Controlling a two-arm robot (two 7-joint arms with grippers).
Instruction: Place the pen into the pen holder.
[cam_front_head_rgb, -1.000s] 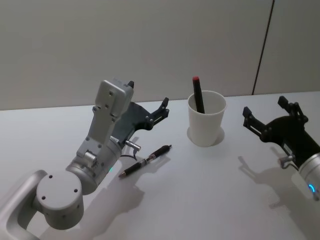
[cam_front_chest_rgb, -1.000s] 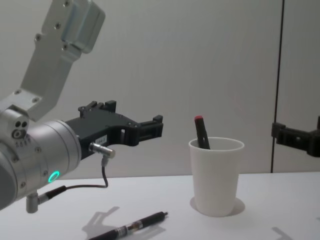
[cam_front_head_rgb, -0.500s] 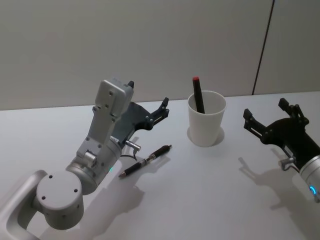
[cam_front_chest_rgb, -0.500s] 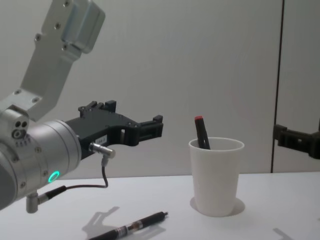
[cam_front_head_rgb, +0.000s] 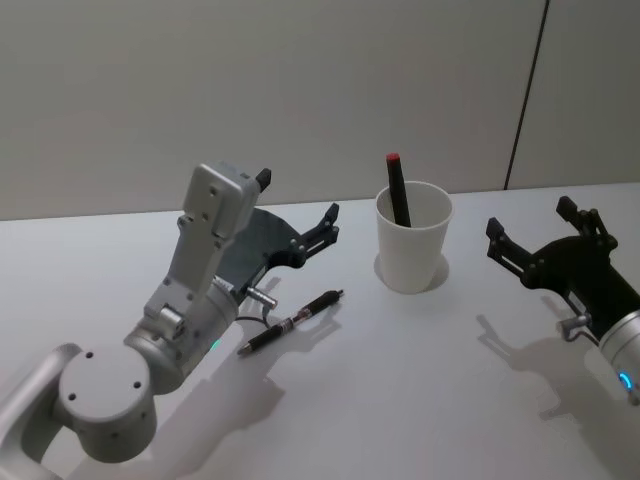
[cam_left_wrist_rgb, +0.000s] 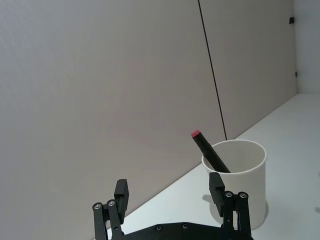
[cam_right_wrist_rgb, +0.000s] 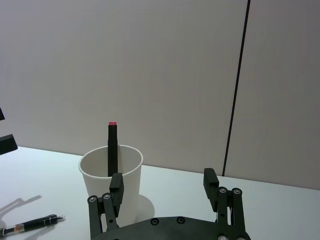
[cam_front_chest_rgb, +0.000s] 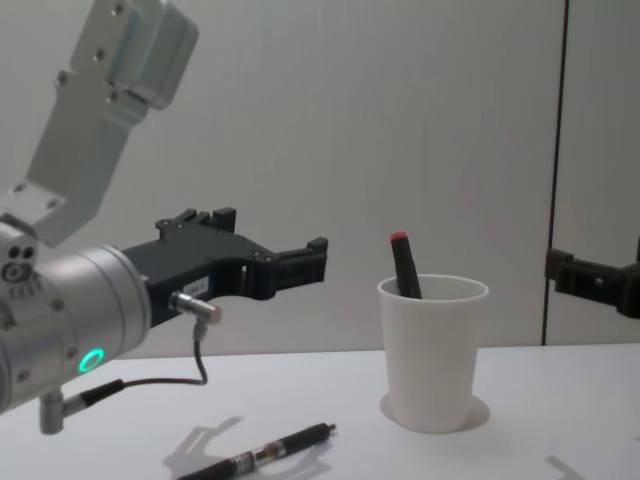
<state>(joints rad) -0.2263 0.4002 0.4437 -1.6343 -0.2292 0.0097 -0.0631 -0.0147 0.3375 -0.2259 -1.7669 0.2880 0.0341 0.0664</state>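
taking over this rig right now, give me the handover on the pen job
Left gripper: open, empty, held above the table, left of the paper cup.
Right gripper: open, empty, held above the table to the right of the cup.
Black pen: lies flat on the table between the left arm and the cup, not grasped.
Cup: upright, with a red-capped pen leaning inside it.
Done: one pen is in the cup.
Left: grasp the black pen, lift it and drop it into the cup. The left gripper looks the nearer one for that.
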